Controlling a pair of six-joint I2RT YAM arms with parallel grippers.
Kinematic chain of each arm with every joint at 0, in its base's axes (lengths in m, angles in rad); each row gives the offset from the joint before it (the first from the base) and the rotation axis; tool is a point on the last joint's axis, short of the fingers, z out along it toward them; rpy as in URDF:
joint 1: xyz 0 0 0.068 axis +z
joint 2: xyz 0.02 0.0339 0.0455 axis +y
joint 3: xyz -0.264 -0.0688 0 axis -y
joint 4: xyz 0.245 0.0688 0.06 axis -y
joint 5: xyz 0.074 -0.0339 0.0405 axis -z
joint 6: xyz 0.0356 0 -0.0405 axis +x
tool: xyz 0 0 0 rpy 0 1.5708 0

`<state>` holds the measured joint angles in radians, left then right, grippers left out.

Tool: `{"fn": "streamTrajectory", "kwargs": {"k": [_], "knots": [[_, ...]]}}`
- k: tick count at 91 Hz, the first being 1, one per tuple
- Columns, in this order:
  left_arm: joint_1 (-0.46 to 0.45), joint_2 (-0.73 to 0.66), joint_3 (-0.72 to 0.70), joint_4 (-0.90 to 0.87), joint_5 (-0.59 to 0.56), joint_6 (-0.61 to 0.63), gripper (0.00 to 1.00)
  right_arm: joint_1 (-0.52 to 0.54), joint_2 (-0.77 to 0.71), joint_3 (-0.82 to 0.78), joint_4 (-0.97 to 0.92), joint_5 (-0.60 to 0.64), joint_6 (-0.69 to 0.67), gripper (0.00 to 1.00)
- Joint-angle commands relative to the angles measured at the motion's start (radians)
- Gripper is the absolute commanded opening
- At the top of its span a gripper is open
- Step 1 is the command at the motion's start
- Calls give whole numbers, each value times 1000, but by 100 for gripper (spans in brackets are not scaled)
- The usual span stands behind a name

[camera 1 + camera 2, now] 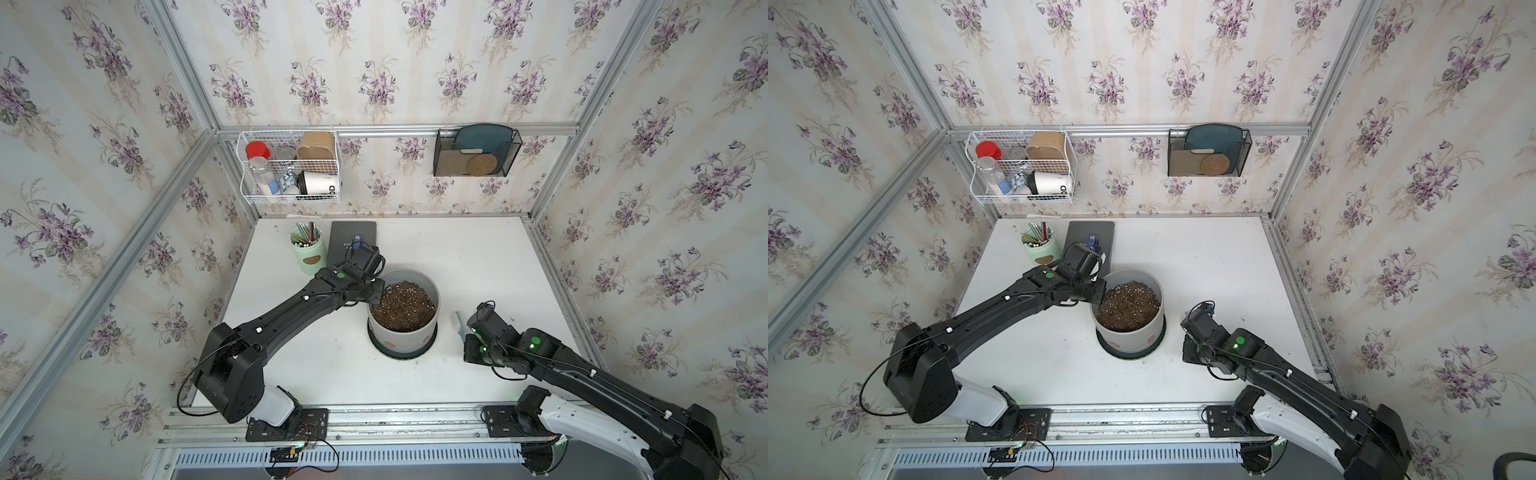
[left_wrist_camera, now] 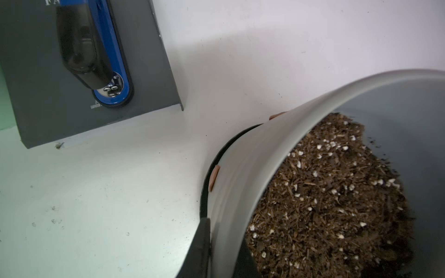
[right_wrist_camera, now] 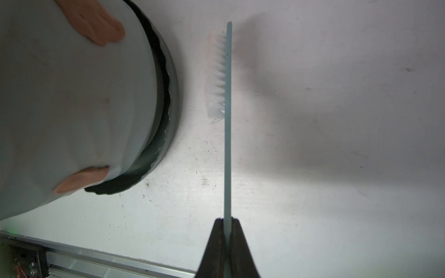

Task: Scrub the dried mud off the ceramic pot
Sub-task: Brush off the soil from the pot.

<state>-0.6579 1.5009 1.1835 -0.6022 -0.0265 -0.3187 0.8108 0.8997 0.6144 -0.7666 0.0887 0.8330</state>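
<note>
Left wrist | left gripper (image 2: 224, 240) pinches pot (image 2: 252, 168) rim, 10 o'clock | right gripper (image 3: 227, 223) clamps brush (image 3: 227, 144) | hard scrubbing may tip pot

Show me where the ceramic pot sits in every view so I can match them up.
In a top view: ceramic pot mid-table, between the arms.
In a top view: likewise mid-table, left of picture centre.
Left wrist: lower right of the picture, rim and soil showing.
Right wrist: upper left of the picture, grey wall only.
Shared landmark: the dark saucer under it, in all four.
</note>
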Motion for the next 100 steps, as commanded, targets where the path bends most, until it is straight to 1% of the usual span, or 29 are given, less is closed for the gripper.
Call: {"fn": "streamTrajectory", "kwargs": {"k": [1, 22, 33, 41, 49, 69, 100], "knots": [[-4, -4, 11, 53, 30, -6, 2, 1, 23, 10, 52, 11, -25, 0], [-10, 7, 26, 65, 34, -1, 7, -2, 91, 39, 143, 0, -111, 0], [-11, 18, 39, 57, 28, 0, 6, -3, 146, 37, 169, 9, -126, 0], [-11, 19, 40, 60, 30, -1, 5, -2, 156, 25, 212, -2, -131, 0], [-11, 25, 44, 61, 32, 1, 1, -2, 136, 5, 278, -51, -150, 0], [-15, 48, 73, 47, 30, 3, 0, -3, 74, -32, 321, -96, -150, 0], [-19, 72, 92, 29, 12, -6, 0, -7, -13, -17, 268, -21, -122, 0]]}}
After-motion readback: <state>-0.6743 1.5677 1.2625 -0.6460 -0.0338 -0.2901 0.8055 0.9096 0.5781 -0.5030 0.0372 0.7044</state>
